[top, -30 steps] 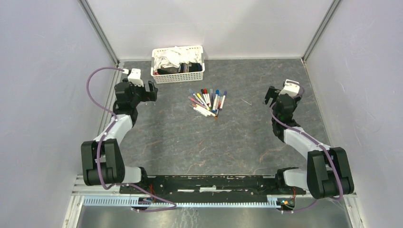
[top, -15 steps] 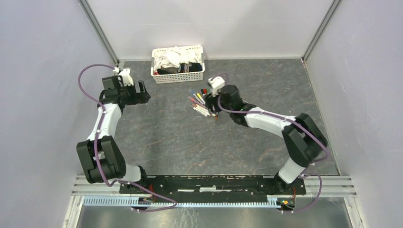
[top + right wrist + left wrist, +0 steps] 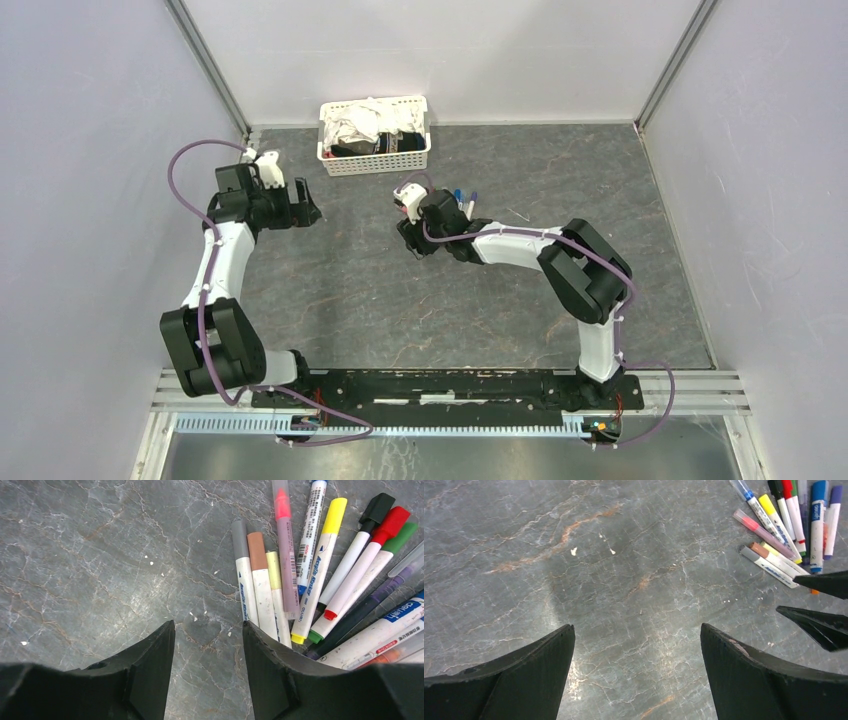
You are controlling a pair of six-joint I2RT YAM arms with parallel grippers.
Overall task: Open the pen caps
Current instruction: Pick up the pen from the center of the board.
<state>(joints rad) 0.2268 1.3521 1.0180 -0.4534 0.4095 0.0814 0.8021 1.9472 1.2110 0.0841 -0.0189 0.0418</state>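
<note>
Several pens (image 3: 320,565) lie fanned in a pile on the grey table, with their caps on: grey (image 3: 239,532), brown (image 3: 257,550), yellow (image 3: 335,510), black (image 3: 378,506), red (image 3: 395,520) and green (image 3: 403,534). My right gripper (image 3: 207,625) is open and empty, low over bare table at the pile's left edge; its right finger is beside the grey-capped pen. In the top view it (image 3: 414,236) hides most of the pens (image 3: 460,202). My left gripper (image 3: 304,212) is open and empty, well left of the pile. Its wrist view (image 3: 637,627) shows the pens (image 3: 781,530) at the upper right.
A white slotted basket (image 3: 380,161) of cloths stands at the back near the wall. The right gripper's fingers (image 3: 819,625) show at the right edge of the left wrist view. Walls close the table on the left, right and back.
My right arm has swung from the table's right side across to the pen pile, ending at its left edge. My left gripper has shifted slightly and stays open.
</note>
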